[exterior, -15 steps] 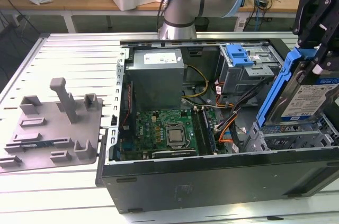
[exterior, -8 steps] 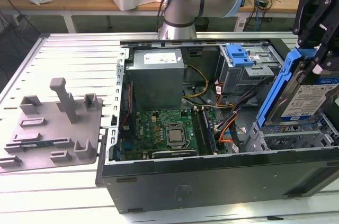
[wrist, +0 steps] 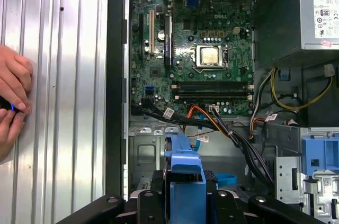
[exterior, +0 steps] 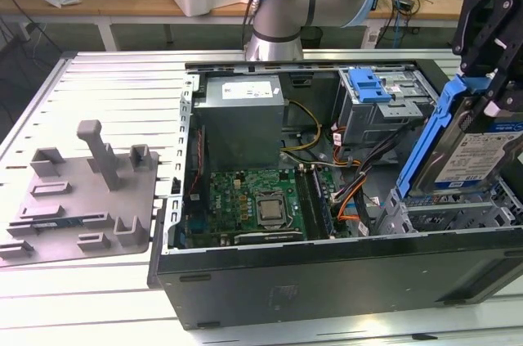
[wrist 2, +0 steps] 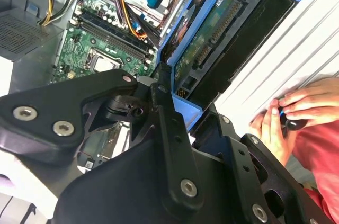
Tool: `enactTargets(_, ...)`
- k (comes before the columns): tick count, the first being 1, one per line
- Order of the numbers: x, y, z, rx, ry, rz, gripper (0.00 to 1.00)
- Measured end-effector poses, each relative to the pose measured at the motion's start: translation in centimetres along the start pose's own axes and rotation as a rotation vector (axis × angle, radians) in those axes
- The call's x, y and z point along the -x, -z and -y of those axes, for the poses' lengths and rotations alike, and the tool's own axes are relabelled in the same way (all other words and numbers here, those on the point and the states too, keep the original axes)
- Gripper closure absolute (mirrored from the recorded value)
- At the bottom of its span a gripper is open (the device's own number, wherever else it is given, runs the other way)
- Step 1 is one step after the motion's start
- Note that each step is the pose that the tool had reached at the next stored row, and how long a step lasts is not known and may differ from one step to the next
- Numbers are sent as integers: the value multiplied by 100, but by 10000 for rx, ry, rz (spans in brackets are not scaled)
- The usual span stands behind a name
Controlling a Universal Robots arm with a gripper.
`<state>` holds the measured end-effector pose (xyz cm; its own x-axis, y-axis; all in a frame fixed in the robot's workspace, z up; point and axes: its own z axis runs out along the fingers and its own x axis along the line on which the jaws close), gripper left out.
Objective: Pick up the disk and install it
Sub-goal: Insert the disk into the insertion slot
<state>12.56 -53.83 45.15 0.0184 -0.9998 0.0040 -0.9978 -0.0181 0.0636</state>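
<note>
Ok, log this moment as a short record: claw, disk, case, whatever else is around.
claw: shut on the blue carrier of the disk
disk: held on edge and tilted over the case's drive-bay end, not lying flat in the bay
case: lying open, motherboard and power supply exposed
blue caddy: at the back of the case
fixture plate: grey, on the table at the exterior view's left
hands: a person's, resting on the table beside the case
</note>
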Motion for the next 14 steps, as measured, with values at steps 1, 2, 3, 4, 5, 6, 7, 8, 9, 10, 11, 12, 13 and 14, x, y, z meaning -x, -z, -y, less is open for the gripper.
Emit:
enactTargets(1, -1, 0, 1, 0, 1, 1, 63)
enactTargets(2, -1, 0, 3, 0, 1, 1, 63)
enactTargets(3, -1, 0, 7, 0, 3, 0, 63)
enactTargets(4, -2, 1, 18, 5, 1, 0, 63)
enactTargets(5, -3, 1, 26, 9, 1, 1, 63)
enactTargets(6, -3, 2, 34, 14, 1, 0, 63)
enactTargets(7, -3, 2, 38, 18, 1, 1, 63)
enactTargets(8, -4, 2, 38, 21, 0, 1, 63)
enactTargets(9, -6, 2, 38, 23, -1, 1, 63)
enactTargets(10, -7, 2, 38, 23, -1, 1, 63)
enactTargets(11, -7, 2, 39, 23, 1, 1, 63)
enactTargets(12, -8, 2, 39, 23, 0, 1, 63)
enactTargets(13, -7, 2, 38, 23, -2, 1, 63)
enactTargets(14, -8, 1, 33, 24, -13, 2, 63)
